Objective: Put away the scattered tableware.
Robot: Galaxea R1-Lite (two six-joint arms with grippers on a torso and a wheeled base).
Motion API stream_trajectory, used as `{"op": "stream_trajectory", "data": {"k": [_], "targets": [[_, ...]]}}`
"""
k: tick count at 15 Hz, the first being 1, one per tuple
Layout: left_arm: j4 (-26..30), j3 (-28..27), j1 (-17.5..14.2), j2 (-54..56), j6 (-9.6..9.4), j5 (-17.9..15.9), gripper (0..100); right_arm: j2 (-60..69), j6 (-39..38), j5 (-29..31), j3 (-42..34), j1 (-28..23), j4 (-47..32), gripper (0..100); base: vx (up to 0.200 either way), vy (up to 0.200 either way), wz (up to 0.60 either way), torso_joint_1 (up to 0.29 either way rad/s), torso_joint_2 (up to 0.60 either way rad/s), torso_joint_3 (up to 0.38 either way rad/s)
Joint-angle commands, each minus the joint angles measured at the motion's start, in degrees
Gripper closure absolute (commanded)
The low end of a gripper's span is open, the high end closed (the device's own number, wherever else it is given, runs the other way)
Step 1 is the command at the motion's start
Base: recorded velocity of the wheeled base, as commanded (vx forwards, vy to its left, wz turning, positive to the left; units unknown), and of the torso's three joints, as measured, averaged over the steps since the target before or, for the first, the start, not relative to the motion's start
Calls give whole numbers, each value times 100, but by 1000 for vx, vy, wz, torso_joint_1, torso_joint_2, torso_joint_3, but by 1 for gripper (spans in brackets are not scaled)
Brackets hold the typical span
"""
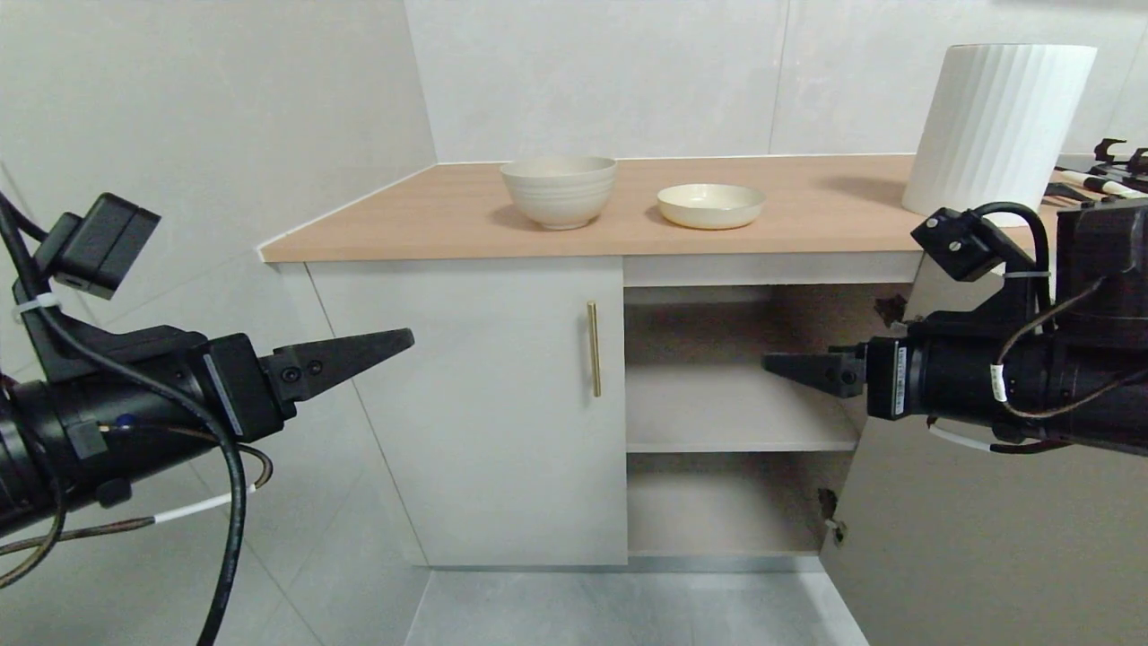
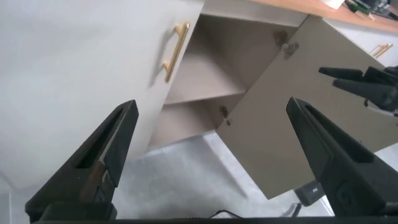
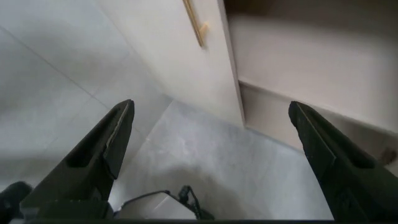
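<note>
Here the head view gives the tableware: a bowl (image 1: 558, 190) and a plate (image 1: 710, 205) stand upright on the counter (image 1: 807, 215), near each other but apart, the bowl to the left. A ribbed white vase (image 1: 1000, 126) stands farther right on the same counter, its foot partly hidden behind the right arm's camera.

Below, the cabinet's left door (image 1: 475, 404) is closed, with a brass handle (image 1: 593, 361). The right door (image 1: 987, 538) is swung open, baring a shelf (image 1: 735, 408) and a lower compartment.

The left gripper (image 1: 408, 339) hangs before the closed door's left side, below counter height. The right gripper (image 1: 767, 362) points into the open upper compartment. In the head view both are seen side-on, so the gap between the fingers cannot be judged there.

The wrist views settle it. The left wrist view shows its two fingers (image 2: 93, 168) spread wide with nothing between them, and past them the handle, the shelf and the open door. The right wrist view likewise shows fingers (image 3: 93, 162) wide apart and bare, over the floor (image 3: 236, 162) beside the closed door's edge.

The open door runs off the head view's lower edge, and its top is covered by the right arm. Dark tools (image 1: 1103, 175) at the counter's far right are cut off and hard to make out.
</note>
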State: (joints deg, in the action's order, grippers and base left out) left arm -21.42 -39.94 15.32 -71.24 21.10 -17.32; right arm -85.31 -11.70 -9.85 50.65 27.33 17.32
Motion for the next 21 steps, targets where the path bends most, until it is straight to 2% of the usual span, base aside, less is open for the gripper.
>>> {"op": "stream_trajectory", "data": {"k": [1, 5, 9, 10, 15, 21], "targets": [[-3, 3, -3, -30, 8, 1, 0, 164, 1, -8, 15, 18, -27, 0, 200, 0, 0, 2, -7, 2], [-11, 3, -3, -30, 8, 1, 0, 217, 1, -8, 6, 27, -62, 0, 200, 0, 0, 6, 0, 0], [-11, 12, -3, -30, 26, 1, 0, 260, 107, 18, -187, 62, 17, 0, 0, 0, 0, 0, 0, 0], [-11, 3, -3, -30, 34, 1, 0, 234, 414, 18, -249, 53, 166, 0, 0, 0, 0, 0, 0, 0], [-11, 12, -3, -56, 34, -17, 0, 243, 546, 9, -530, 53, 676, 0, 0, 0, 0, 0, 0, 0], [-3, 39, -3, -144, 43, -43, 0, 234, 617, 9, -565, 53, 676, 0, 0, 0, 0, 101, -314, -255]]}}
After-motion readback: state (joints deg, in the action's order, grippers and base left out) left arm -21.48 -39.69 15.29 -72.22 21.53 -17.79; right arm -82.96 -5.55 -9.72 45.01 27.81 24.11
